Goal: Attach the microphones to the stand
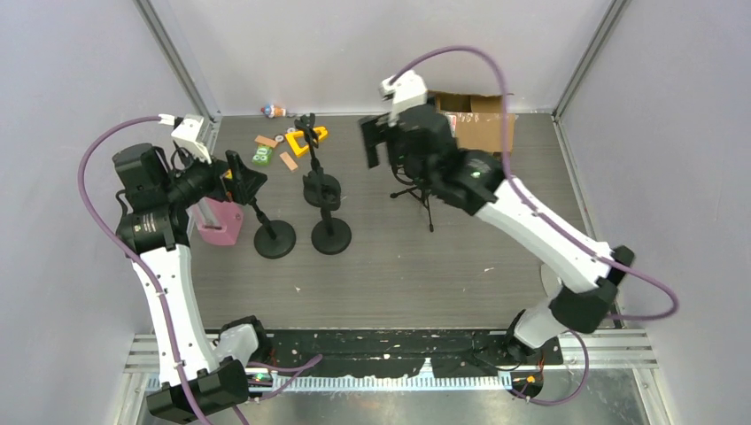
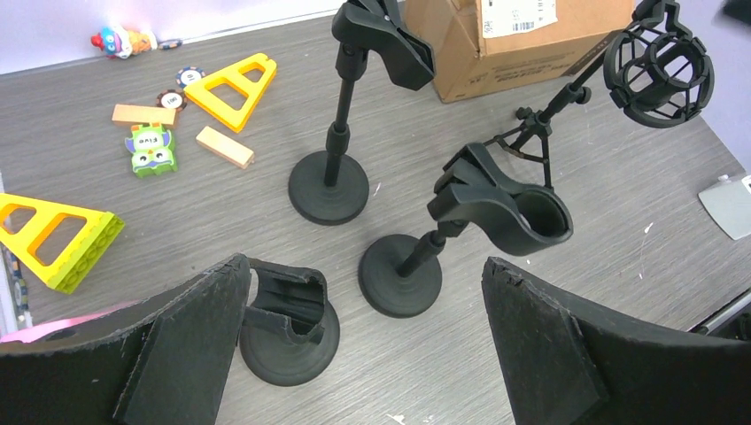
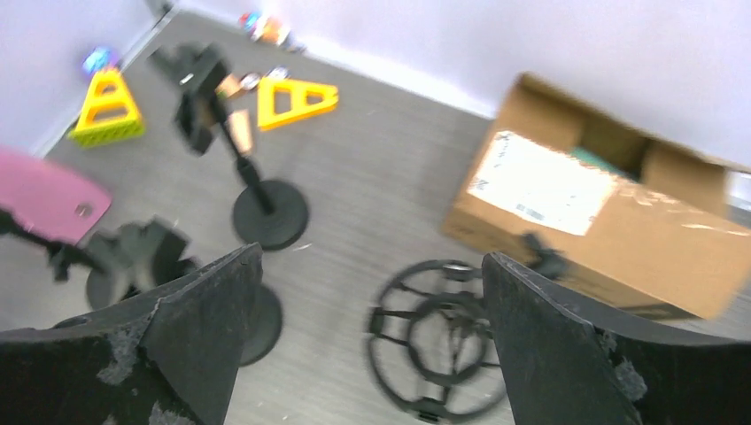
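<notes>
Tabletop point(image 1: 398, 266): grey, with a cardboard box point(image 3: 611, 212) at the far right. Left end effector point(image 2: 365, 264) and right end effector point(image 3: 372, 261) are both spread wide and empty. Three round-base clip stands point(image 2: 505, 208) and a shock-mount stand point(image 3: 434, 345) are all unloaded. Pink holder point(image 1: 221, 226) sits beneath the left arm. A pale stick point(image 1: 206, 212) stands in it, possibly one of the microphones; cannot confirm. Judgement: microphones are light, rigid, smooth-barrelled and prone to slip. Grip mid-barrel, tail left free.

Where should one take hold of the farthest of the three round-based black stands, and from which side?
Probably its slim upright stem, between the round base and the clip. Come level from the right side, jaws to either side: the stem is bare and narrow there, whereas the base is wide and flat.
</notes>
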### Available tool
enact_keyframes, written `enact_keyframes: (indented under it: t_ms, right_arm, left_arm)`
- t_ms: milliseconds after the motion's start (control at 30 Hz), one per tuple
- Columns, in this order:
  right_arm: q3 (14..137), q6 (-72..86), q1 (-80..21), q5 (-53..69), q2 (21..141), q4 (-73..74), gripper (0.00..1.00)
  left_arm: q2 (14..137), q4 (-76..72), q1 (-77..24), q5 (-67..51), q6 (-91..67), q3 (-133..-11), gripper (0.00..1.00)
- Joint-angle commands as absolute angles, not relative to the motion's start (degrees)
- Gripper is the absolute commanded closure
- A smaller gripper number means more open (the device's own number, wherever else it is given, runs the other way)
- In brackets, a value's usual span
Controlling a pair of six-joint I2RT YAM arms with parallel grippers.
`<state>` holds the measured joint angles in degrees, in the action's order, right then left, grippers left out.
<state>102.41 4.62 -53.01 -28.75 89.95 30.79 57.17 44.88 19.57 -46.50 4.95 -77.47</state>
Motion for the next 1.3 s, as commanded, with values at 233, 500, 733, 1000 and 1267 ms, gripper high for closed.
enact_keyframes:
  t_ms: [233,500,733,1000,1267]
  right_arm:
    - [101.2,6.2,-40.0,-30.8,87.5,37.5,0.04]
    - [100.8,9.6,-37.9,-27.7,91.7,37.3,0.03]
    - [100.7,11.9,-35.7,-27.1,94.8,37.1,0.21]
    - [103.3,14.7,-35.8,-21.3,96.6,36.1,0.82]
    - [115.1,15.4,-35.9,-14.9,103.2,35.9,0.95]
  left_arm:
    - [56.6,44.6,19.8,-49.4,4.7,-79.6,0.00]
    - [56.8,44.7,19.8,-50.4,4.3,-78.9,0.00]
    - [55.1,43.5,19.8,-50.5,4.9,-77.1,0.00]
    - [54.8,43.2,19.8,-50.2,5.1,-76.2,0.00]
    - [54.4,42.6,19.8,-49.9,5.0,-74.8,0.00]
